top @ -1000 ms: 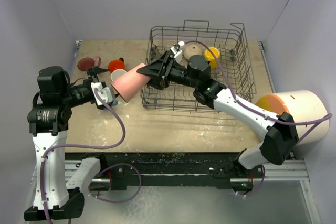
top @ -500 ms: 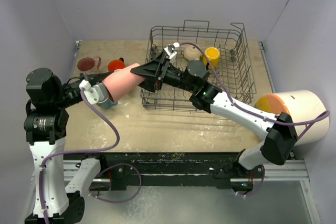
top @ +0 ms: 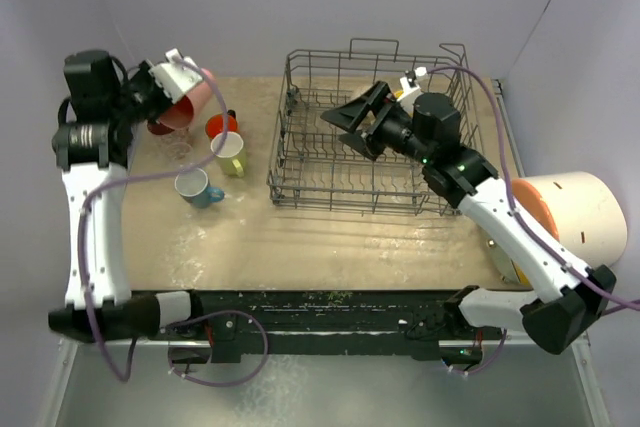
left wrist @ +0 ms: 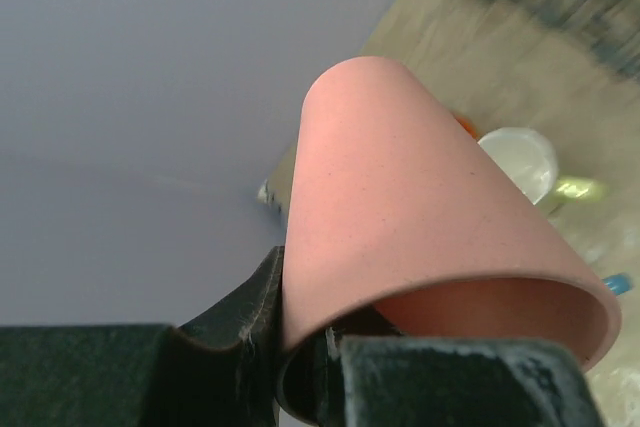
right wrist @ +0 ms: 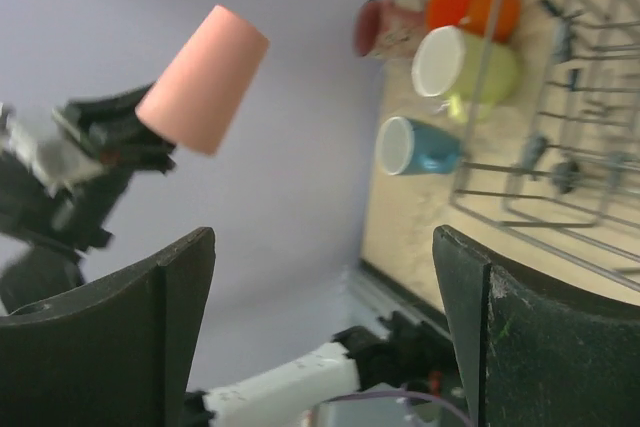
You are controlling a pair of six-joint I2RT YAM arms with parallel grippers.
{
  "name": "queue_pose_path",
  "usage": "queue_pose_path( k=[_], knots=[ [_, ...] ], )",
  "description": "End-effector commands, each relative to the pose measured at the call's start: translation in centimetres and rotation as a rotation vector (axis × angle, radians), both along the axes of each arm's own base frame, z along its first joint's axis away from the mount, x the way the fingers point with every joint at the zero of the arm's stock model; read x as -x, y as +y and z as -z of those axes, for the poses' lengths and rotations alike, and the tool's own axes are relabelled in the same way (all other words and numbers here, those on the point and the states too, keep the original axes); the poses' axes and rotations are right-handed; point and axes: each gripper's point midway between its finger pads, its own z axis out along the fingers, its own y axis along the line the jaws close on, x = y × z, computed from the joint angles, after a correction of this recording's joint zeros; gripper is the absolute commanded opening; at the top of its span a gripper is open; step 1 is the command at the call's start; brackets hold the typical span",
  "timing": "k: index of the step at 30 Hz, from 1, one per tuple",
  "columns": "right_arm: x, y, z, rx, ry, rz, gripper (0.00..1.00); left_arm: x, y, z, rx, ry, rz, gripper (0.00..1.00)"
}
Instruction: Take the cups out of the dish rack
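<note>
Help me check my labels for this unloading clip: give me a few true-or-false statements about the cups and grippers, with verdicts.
1. The left gripper is shut on the pink cup. True.
2. The right gripper is carrying a cup. False: its jaws are open and empty, above the dish rack.
3. The blue mug is inside the dish rack. False: it sits on the table, left of the rack.
4. The orange mug and the yellow-green mug sit next to each other on the table. True.
</note>
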Motion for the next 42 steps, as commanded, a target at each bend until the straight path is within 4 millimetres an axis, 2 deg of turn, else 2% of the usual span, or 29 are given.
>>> queue_pose_path(
  k=[1,5,8,10,14,24,30,35,37,41,42],
  knots=[
    [0.5,-4.0,1.6,0.275,-0.067,0.102,0.91,-1.6,11.2,4.8,-0.172,0.27,-0.33,0.0],
    [0.6,-5.3,2.3,0.349,-0.08,0.129,0.91,-0.8,18.9,9.6,-0.229,0.532,-0.46,0.0],
    [0.4,-5.5,3.0,0.387,-0.081,0.13,0.91,0.5,22.6,12.5,-0.213,0.666,-0.512,0.0],
    [0.2,-5.5,3.4,0.407,-0.081,0.129,0.91,1.2,23.8,14.6,-0.211,0.736,-0.533,0.0],
    [-0.2,-5.5,3.6,0.435,-0.088,0.124,0.92,1.8,23.9,19.4,-0.206,0.827,-0.525,0.0],
    [-0.7,-5.4,3.6,0.465,-0.097,0.111,0.92,0.0,22.7,27.6,-0.148,0.964,-0.531,0.0],
    [-2.2,-6.0,4.5,0.549,-0.091,0.125,0.9,-2.4,20.8,30.0,-0.158,0.963,-0.535,0.0],
    [-5.4,-7.3,5.9,0.705,-0.092,0.176,0.91,-2.9,21.2,31.1,-0.169,0.973,-0.549,0.01],
    [-7.6,-7.7,6.7,0.775,-0.096,0.196,0.92,-2.9,21.3,31.3,-0.175,0.973,-0.548,0.13],
    [-11.8,-8.8,8.3,0.91,-0.1,0.223,0.9,-3.1,21.0,30.0,-0.16,0.932,-0.545,0.55],
    [-12.8,-9.2,8.3,0.942,-0.105,0.24,0.89,-3.2,20.9,29.3,-0.16,0.912,-0.539,0.61]
  ],
)
